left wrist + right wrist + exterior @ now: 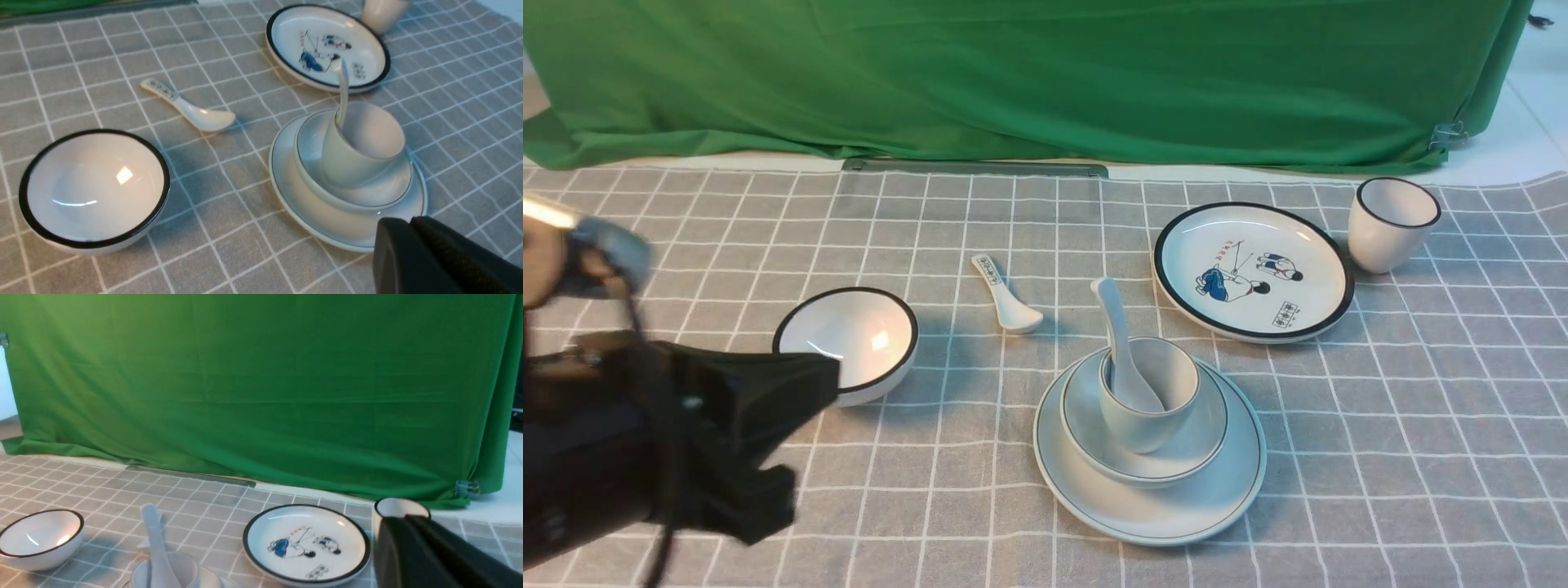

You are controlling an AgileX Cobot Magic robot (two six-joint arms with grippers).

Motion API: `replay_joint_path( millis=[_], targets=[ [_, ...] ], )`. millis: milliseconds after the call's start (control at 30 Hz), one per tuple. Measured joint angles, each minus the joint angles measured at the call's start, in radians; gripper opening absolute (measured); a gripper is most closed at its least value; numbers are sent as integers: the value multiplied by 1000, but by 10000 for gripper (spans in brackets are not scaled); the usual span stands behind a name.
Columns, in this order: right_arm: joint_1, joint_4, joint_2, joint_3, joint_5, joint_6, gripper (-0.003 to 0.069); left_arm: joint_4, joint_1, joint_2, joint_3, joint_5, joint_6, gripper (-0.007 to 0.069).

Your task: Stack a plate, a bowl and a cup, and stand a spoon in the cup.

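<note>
Stack: the plate point(1176, 514) lies on the worktop point(1421, 425), near the middle of its near half. The bowl point(1205, 445) is seated in the plate, and the cup point(1143, 429) stands in the bowl, slightly tilted.
Spoon: the plain spoon point(1119, 335) is stood scoop-down in the cup. Its handle leans on the rim and rises toward the far left.
Left pincer: the left pincer point(410, 222) is seen with jaws pressed together and holding nothing. It is raised at the near left, apart from the plate rim.
Right pincer: the right pincer point(404, 522) is closed and empty, raised above the worktop.
Edges: the checked cloth ends at the green backdrop point(1045, 73) on the far side. The black-rimmed cup point(1392, 224) stands near the far right edge.
Open room: bare cloth lies right of the stack and along the near edge. A narrow gap separates the stack from the cartoon plate point(1254, 269). The printed spoon point(1005, 298) and the black-rimmed bowl point(845, 343) lie to the left, well apart.
Count: two plates, two bowls, two cups and two spoons are counted.
</note>
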Motion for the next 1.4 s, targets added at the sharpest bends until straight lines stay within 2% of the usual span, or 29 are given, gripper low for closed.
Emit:
replay_joint_path(
  millis=[333,967,1100,1133,1200,1300,1333,1400],
  targets=[
    [0,0,-5,10,3,27,33,7,0,-222,0,34,18,10],
    [0,0,-6,10,3,28,69,52,14,-270,27,24,48,11],
    [0,0,-6,10,3,28,69,-19,165,-406,180,-97,82,11],
    [0,0,-6,10,3,29,69,-24,175,-415,191,-106,86,11],
    [0,0,-6,10,3,29,70,-48,304,-531,329,-217,98,13],
    [0,0,-6,10,3,29,78,-53,448,-643,479,-244,119,13],
    [0,0,-6,10,3,29,78,-53,448,-648,479,-244,119,13],
    [0,0,-7,10,3,29,87,-54,542,-673,580,-238,123,13]
  ],
)
